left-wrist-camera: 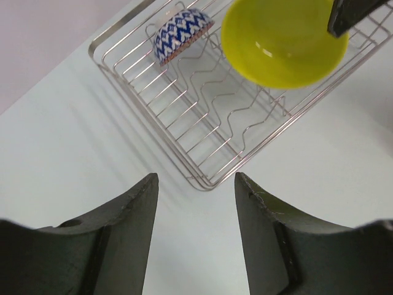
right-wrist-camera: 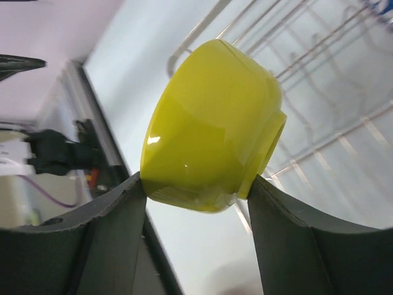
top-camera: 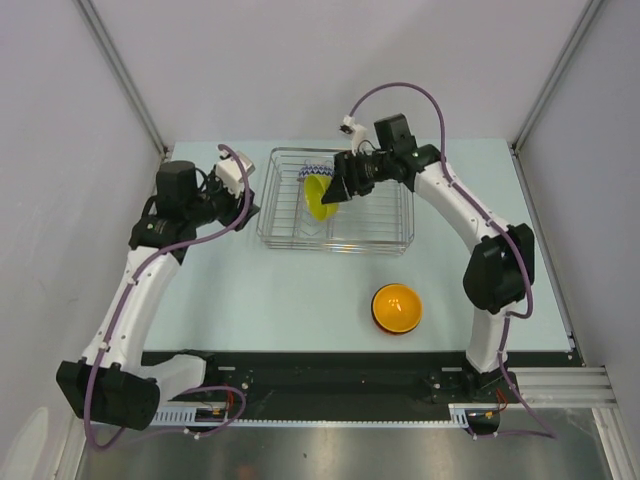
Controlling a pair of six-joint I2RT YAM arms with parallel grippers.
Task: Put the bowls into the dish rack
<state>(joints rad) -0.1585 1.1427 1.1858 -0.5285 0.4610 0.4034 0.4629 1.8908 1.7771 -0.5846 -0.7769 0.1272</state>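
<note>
Lime-yellow bowl (right-wrist-camera: 209, 123) clamped sideways in right tool (top-camera: 337, 188), tilted over dish rack (top-camera: 285, 215), likely to slot between dividers | zigzag bowl (left-wrist-camera: 181, 34) racked | orange bowl (top-camera: 396, 306) on table (top-camera: 250, 300) | left tool (left-wrist-camera: 195, 184) spread, empty

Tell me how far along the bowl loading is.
Done: one blue zigzag bowl sits in the dish rack. In hand: the right gripper holds the lime-yellow bowl, tilted, over the rack. Left: the orange bowl sits on the table, apparently stacked on a red one. The left gripper is open and empty beside the rack.
</note>
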